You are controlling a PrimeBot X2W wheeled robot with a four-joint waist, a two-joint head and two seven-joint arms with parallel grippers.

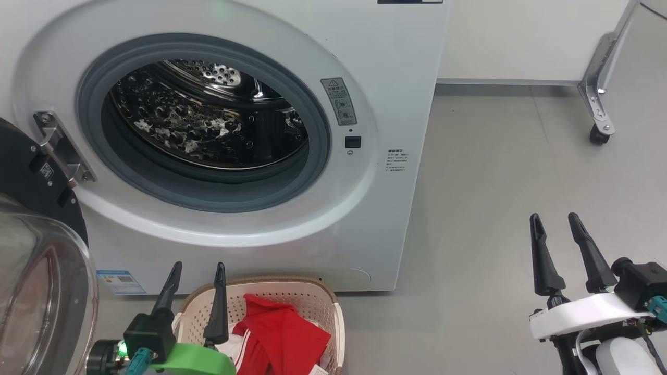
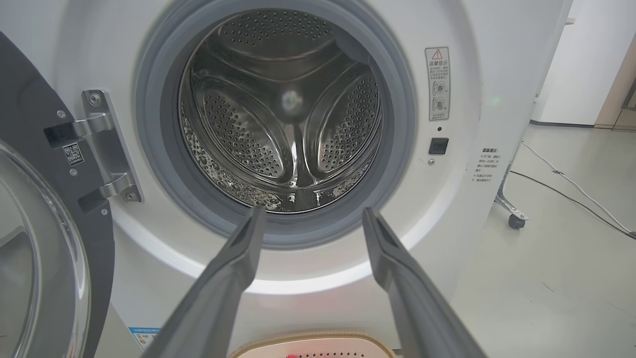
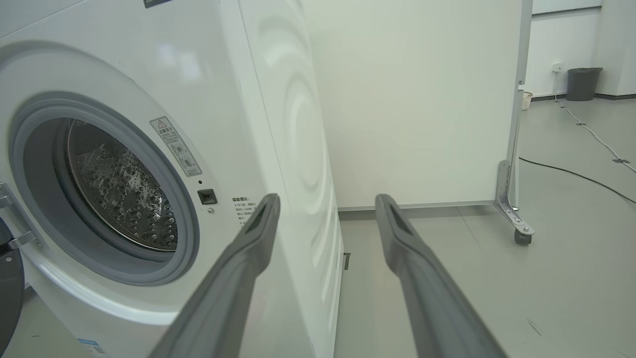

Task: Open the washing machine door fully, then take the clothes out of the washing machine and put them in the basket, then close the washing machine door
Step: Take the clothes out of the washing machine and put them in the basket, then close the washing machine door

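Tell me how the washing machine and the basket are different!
The washing machine is big and white; the basket is small and cream. The machine's steel drum looks empty; the basket holds the red clothes. The machine's opening faces forward; the basket's faces up. Drum and basket both have little holes.

1 washing machine (image 1: pixel 406 62) was counted, 1 door (image 1: pixel 26 177), 1 basket (image 1: pixel 312 299), 1 heap of red clothes (image 1: pixel 281 333) (garment no. unclear), 2 grippers, i.e. left gripper (image 1: pixel 199 265) & right gripper (image 1: pixel 553 216), 1 castor (image 1: pixel 599 136)
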